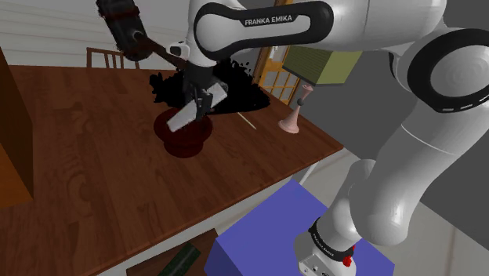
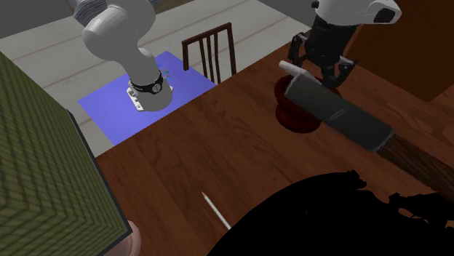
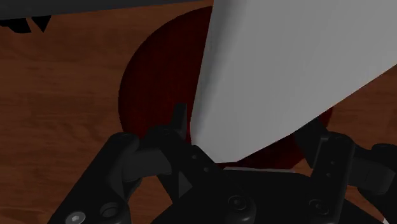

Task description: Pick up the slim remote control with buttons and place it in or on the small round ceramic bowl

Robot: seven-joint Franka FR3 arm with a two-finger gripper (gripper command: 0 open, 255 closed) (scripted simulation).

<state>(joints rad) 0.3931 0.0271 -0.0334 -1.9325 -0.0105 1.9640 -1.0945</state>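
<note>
One grey remote [image 1: 182,119] | clamped in jaws | over dark-red bowl [image 1: 186,144]

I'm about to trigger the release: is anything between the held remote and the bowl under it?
Nothing visible does. The gripper holds the pale remote tilted just above the dark red bowl, with nothing between them. The dark cylinder sits toward the shoulder view's upper left, clear of the bowl.

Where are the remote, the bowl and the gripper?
remote [image 3: 280,70], wrist view, middle of its grey face.
bowl [image 2: 295,120], second exterior view, its outer wall.
gripper [image 1: 197,104], shoulder view, between the fingertips.
</note>
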